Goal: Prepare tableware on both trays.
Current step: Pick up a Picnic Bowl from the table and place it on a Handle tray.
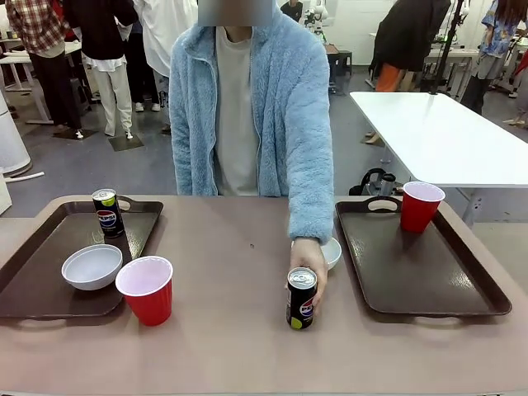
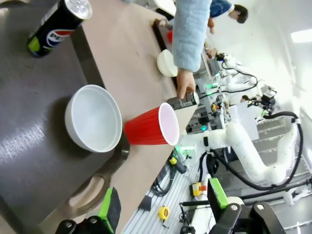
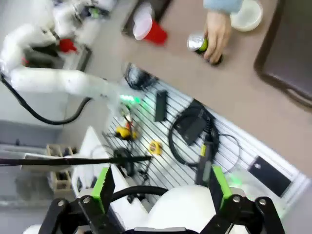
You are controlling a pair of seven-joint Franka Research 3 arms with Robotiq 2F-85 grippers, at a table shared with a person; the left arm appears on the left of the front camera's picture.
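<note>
Left gripper (image 2: pixel 162 202) hangs with its jaws wide apart, empty. The bowl (image 2: pixel 94 118) on the left tray (image 2: pixel 29 146) and the red cup (image 2: pixel 151 126) beside its rim lie ahead, clear of it. Right gripper (image 3: pixel 161 185), also spread, sits well back from the can (image 3: pixel 197 44) under the person's hand (image 3: pixel 217 31).

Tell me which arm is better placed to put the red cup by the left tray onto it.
Left, probably. The red cup stands at the left tray's near right corner, close ahead of the open left gripper; the right wrist view shows it far off.
</note>
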